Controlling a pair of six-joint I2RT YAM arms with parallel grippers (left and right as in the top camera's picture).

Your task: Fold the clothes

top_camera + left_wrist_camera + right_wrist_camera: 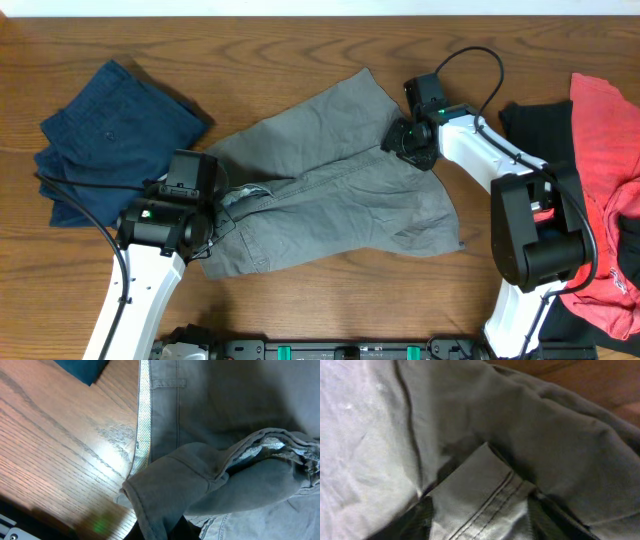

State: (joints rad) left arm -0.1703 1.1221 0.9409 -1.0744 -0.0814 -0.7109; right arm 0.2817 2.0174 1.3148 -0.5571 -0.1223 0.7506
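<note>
The grey shorts (340,190) lie spread across the middle of the worktop (300,40). The left claw (232,203) is pinched shut on a bunched waistband fold, and cloth buries only the tips of its fingers. The right claw (398,140) is closing on a stitched leg hem, with dark fingers (420,520) just showing either side. Navy shorts (110,130) sit just left. The coral-red piece (605,120) and black piece (530,125) run off the right edge. Bare wood shows along the far side.
</note>
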